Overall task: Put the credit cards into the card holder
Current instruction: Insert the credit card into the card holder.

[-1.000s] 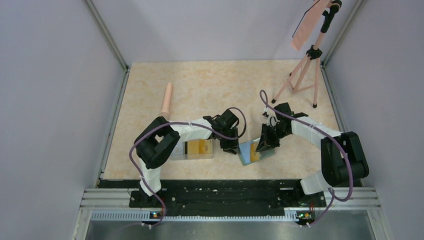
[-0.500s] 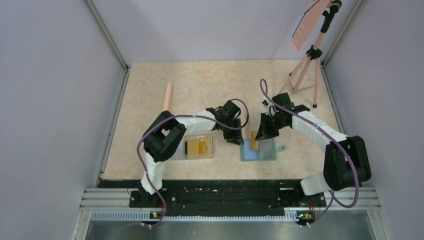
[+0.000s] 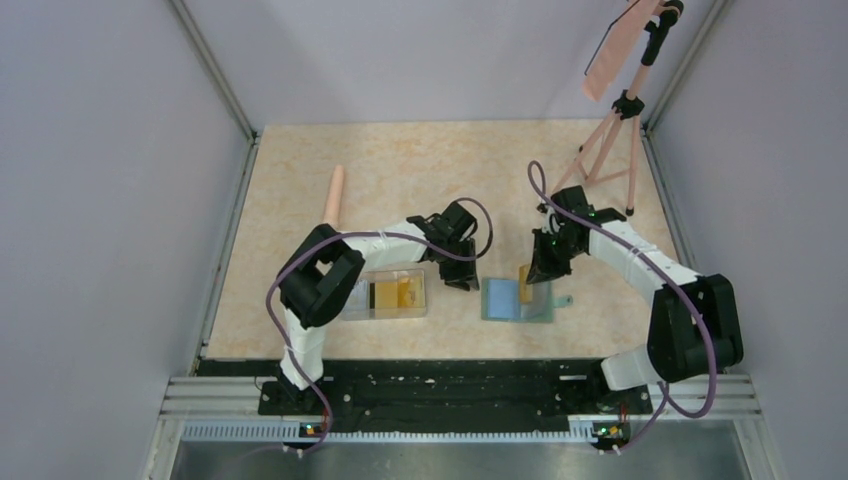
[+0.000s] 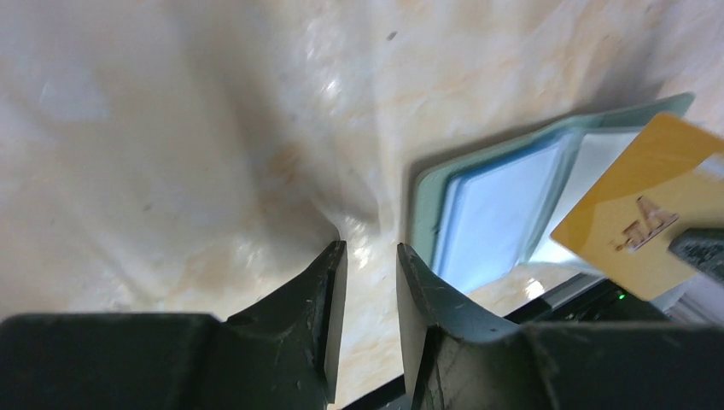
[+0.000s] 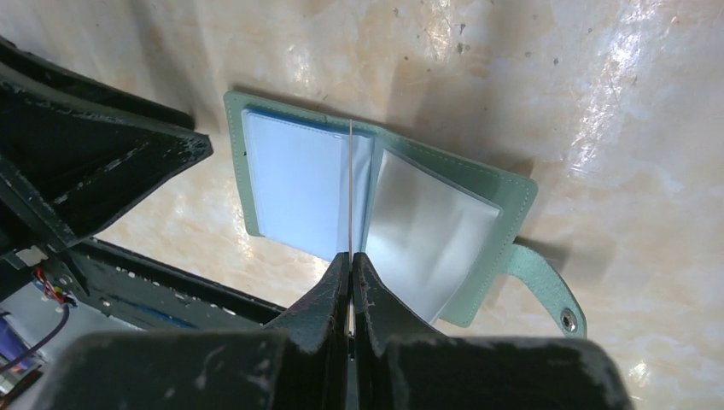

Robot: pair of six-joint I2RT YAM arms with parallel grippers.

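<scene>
I hold one yellow credit card [image 4: 636,213] clamped in the right gripper [image 5: 351,256], edge-down over the open card holder [image 3: 495,300] at frame centre. It is not yet pocketed. Left gripper [image 4: 371,256] narrowly parted, empty, just left of the holder. More cards [image 3: 395,293] remain in the clear box [image 3: 420,303], left of centre.

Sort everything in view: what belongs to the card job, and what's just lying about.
Job: card holder, open; yellow card in the right gripper; spare cards in the clear box.
Lying about: pink stick; tripod with its pink panel.

card holder [image 3: 500,300] now flat; left gripper [image 3: 461,282] apparently backed off
</scene>
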